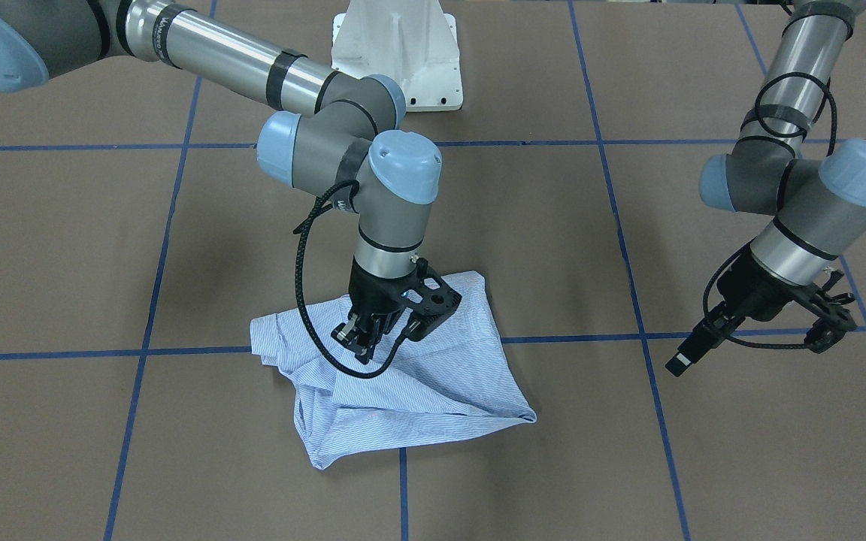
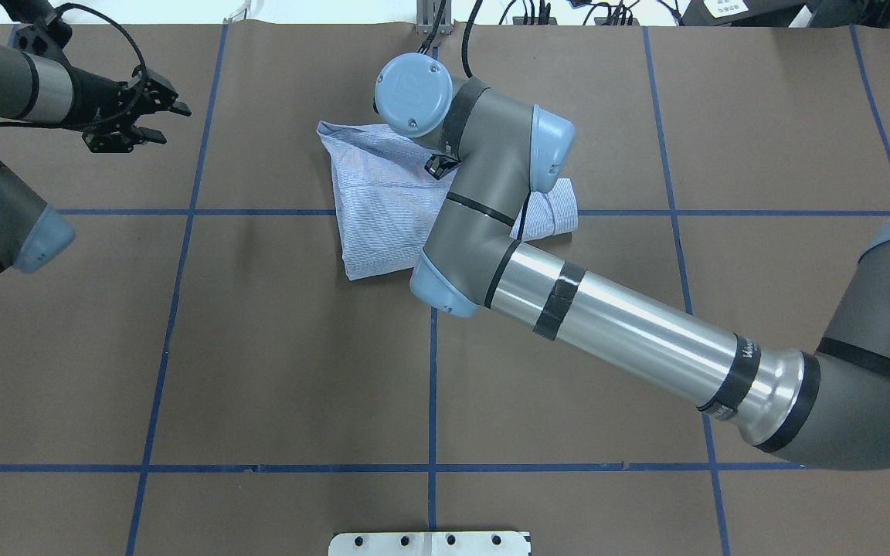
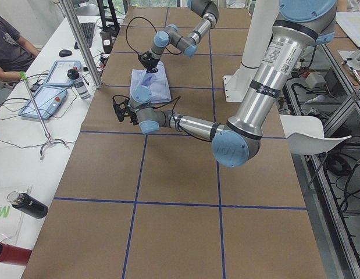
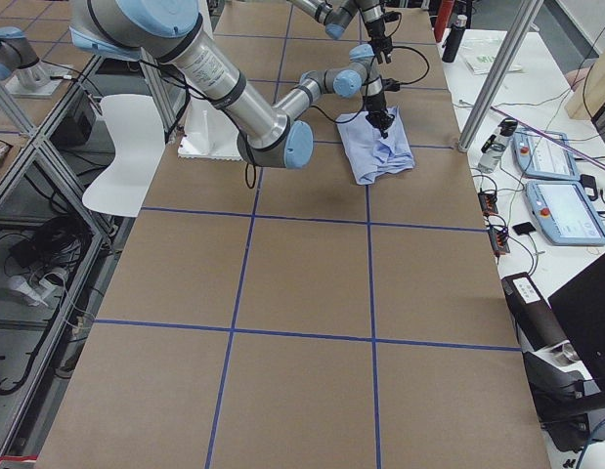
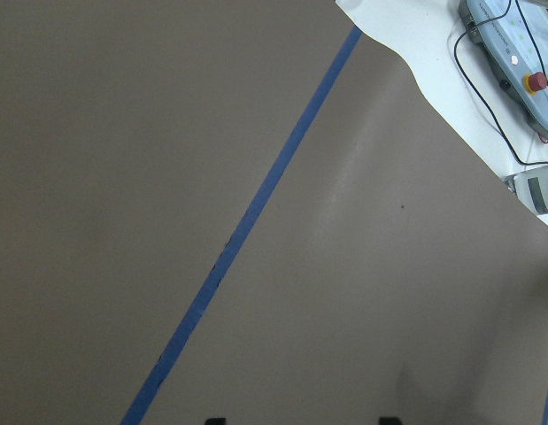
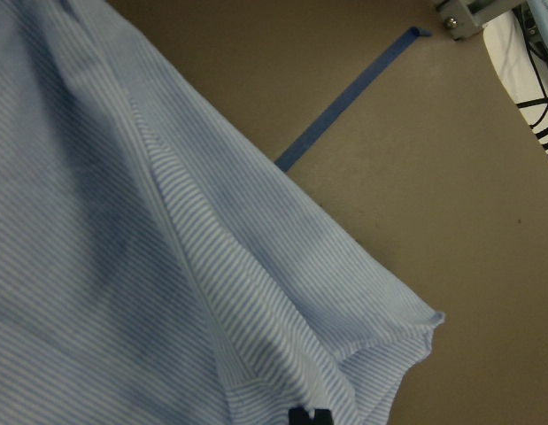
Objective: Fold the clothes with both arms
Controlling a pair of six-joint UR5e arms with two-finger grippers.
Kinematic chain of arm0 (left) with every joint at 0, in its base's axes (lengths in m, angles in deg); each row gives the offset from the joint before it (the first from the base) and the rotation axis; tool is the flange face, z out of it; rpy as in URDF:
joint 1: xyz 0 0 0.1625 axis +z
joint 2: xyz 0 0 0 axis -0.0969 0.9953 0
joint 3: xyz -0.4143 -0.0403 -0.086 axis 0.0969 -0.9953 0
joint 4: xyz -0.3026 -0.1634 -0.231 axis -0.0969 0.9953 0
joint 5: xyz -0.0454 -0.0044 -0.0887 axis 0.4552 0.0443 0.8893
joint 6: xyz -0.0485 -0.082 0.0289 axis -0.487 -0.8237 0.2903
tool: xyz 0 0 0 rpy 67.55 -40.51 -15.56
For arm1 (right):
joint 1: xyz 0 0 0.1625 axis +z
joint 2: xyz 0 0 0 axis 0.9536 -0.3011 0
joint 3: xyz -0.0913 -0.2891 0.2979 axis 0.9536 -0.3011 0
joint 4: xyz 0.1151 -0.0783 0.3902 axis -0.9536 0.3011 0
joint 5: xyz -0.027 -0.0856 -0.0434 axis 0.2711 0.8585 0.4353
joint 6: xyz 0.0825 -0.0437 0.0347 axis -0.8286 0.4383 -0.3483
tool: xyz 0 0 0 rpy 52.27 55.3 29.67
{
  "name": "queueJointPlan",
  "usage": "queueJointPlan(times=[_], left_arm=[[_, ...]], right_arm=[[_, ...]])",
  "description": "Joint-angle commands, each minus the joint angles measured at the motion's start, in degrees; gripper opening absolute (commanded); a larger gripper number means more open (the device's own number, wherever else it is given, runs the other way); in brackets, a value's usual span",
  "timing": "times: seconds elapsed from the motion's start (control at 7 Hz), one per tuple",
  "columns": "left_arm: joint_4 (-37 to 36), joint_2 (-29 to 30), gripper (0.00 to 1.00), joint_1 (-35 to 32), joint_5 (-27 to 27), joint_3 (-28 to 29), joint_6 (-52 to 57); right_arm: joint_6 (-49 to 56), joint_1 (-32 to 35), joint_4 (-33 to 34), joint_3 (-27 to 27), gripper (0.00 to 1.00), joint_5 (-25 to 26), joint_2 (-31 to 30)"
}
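The striped shirt (image 1: 440,383) lies in a folded bundle on the table (image 1: 65,248), across a blue tape line (image 1: 200,351). The right gripper (image 1: 361,344) points down onto it at a tilt, fingers together at the cloth — whether they pinch it I cannot tell. The left gripper (image 2: 169,125) hangs well apart to the side above the table, tilted, fingers partly open

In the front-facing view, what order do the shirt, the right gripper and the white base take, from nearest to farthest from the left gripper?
From the left gripper, at the view's right:
1. shirt, at centre, one corner pointing toward it.
2. right gripper, over the shirt's middle.
3. white base, at the top edge.
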Motion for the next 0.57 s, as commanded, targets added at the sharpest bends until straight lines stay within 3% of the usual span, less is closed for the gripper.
queueJointPlan(times=[0.0,0.43], left_arm=[[0.0,0.0,0.65,-0.04,0.0,-0.08,0.01],[0.0,-0.09,0.65,-0.04,0.0,-0.08,0.01]], right_arm=[[0.41,2.41,-3.36,-8.23,0.0,1.19,3.15],[0.76,2.94,-7.42,-15.54,0.0,4.88,6.84]])
